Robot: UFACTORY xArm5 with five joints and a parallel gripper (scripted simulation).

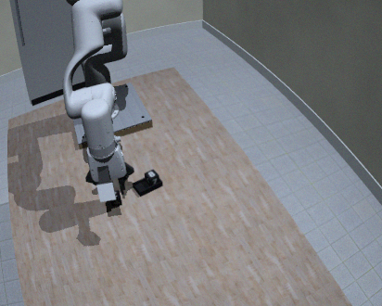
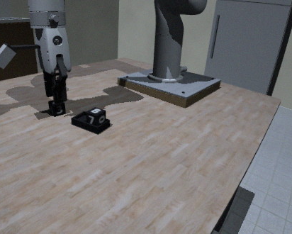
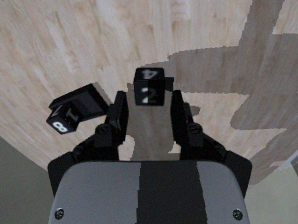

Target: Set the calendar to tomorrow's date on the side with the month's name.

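Top view: One robot arm (image 1: 98,122) is seen in the upper left, mounted on a grey base plate (image 1: 137,121) (image 2: 185,93). The wood-patterned counter (image 1: 219,232) (image 2: 149,159) (image 3: 50,40) is crossed by shadows at left and bordered by pale floor tiles (image 1: 265,139) (image 2: 273,152). Left of centre, one black tray (image 1: 149,190) (image 2: 86,127) (image 3: 75,94) is seen with one cube (image 1: 151,176) (image 2: 98,117) (image 3: 62,120) in it. A second, loose cube (image 1: 113,205) (image 2: 57,108) (image 3: 149,87) is partly hidden by the arm.

Exterior view: The loose cube, marked 3, is shown left of the tray, outside it, under the fingers (image 1: 122,185) (image 2: 62,93). An 8 is shown on top of the tray's cube, at the right end. A grey cabinet (image 1: 52,56) (image 2: 249,42) is seen upper right.

Wrist view: Two cubes are counted. The fingers are parted about halfway, with nothing gripped; the loose cube, showing 4 and 2, is seen between their tips, upper centre. The tray is seen at left, beside the left-hand finger in the frame.
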